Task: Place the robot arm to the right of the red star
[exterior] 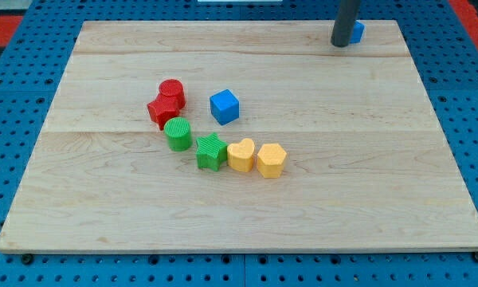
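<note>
Red star (158, 111) lies left of centre, touching the red cylinder (172, 92). My tip (340, 44), a bare rod holding nothing, sits top right beside what may be a blue block (357, 31); the approach is undone.

A blue cube (224, 106) sat beside a red cylinder (171, 92); a green cylinder (177, 133), green star (211, 151) and two yellow blocks (256, 157) curved below.

Matt wood board (366, 175), ribbed plastic red star (160, 111)
</note>
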`<state>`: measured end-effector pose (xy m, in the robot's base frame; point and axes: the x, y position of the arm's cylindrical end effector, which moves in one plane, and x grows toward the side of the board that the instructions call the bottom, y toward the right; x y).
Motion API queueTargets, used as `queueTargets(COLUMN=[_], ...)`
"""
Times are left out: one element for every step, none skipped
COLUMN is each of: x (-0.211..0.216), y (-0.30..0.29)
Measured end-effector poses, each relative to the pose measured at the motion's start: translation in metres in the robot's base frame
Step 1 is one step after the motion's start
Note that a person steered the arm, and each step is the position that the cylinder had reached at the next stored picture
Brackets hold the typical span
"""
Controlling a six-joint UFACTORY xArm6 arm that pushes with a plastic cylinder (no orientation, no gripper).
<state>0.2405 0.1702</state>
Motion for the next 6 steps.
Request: queueTargets(x=[-0.003,0.017,0.008,0.016,0.054,0.09], y=[0.0,-0.031,-0.118,-0.214,-0.244,-0.247])
